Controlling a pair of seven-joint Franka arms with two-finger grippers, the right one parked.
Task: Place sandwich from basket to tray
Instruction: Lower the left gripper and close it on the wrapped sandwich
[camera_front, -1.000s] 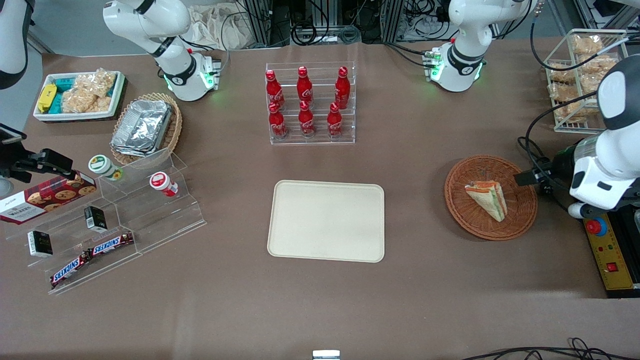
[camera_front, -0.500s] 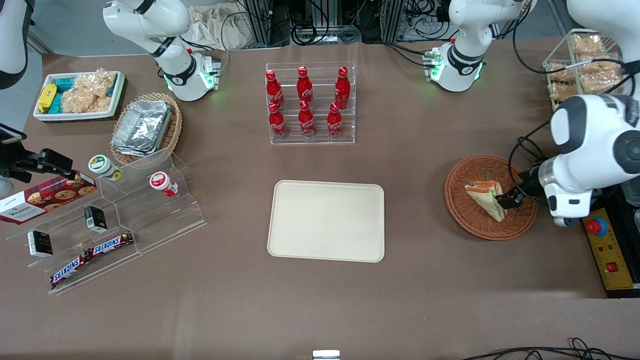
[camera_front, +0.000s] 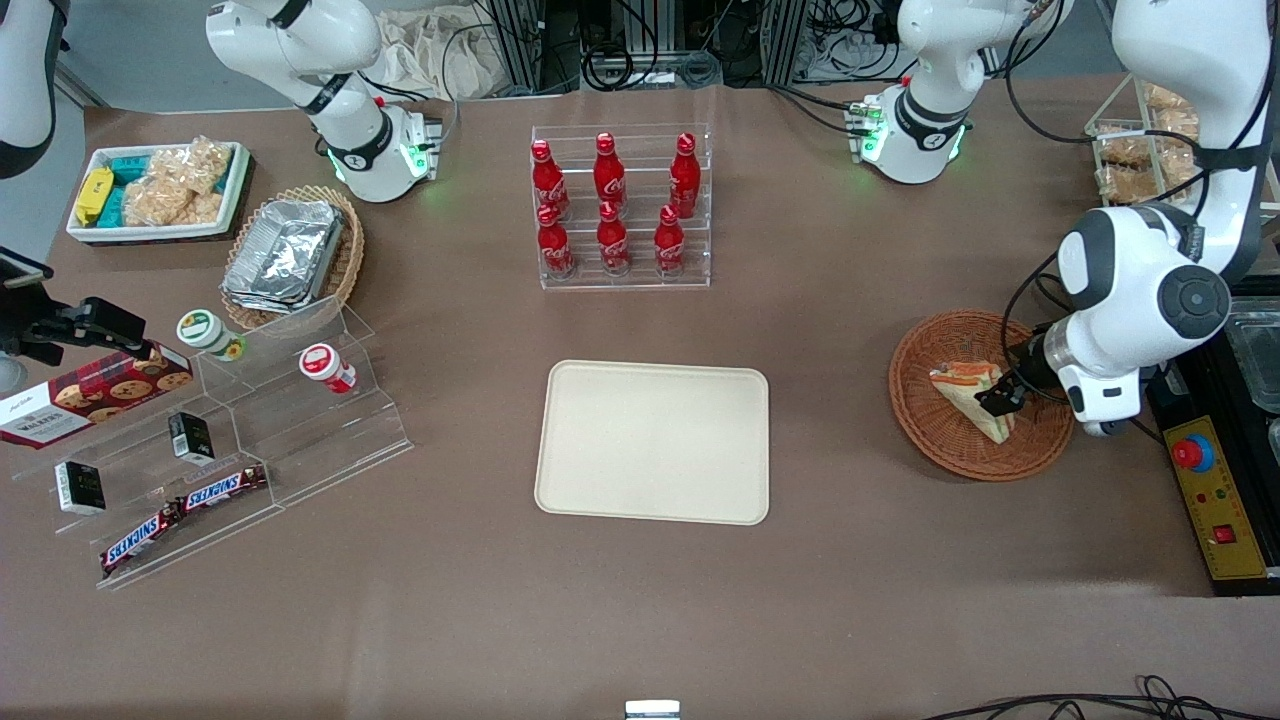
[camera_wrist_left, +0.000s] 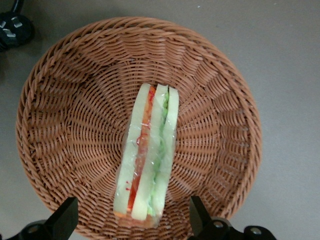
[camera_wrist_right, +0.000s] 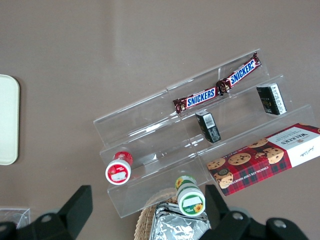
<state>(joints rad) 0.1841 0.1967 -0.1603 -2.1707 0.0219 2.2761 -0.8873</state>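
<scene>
Hand (camera_front: 995, 403) moved in over basket (camera_front: 925, 425); fingers (camera_wrist_left: 65, 216) apart, straddling sandwich (camera_wrist_left: 147, 157) w/o touching.

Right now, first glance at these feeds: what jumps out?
The gripper, fingers open, hovers over the sandwich lying in the basket at the working arm's end of the table. The tray lies bare mid-table, nearer the front camera than the rack of red bottles.

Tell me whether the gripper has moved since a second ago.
Yes. The gripper went from the basket's rim to above the sandwich, fingers open.
</scene>
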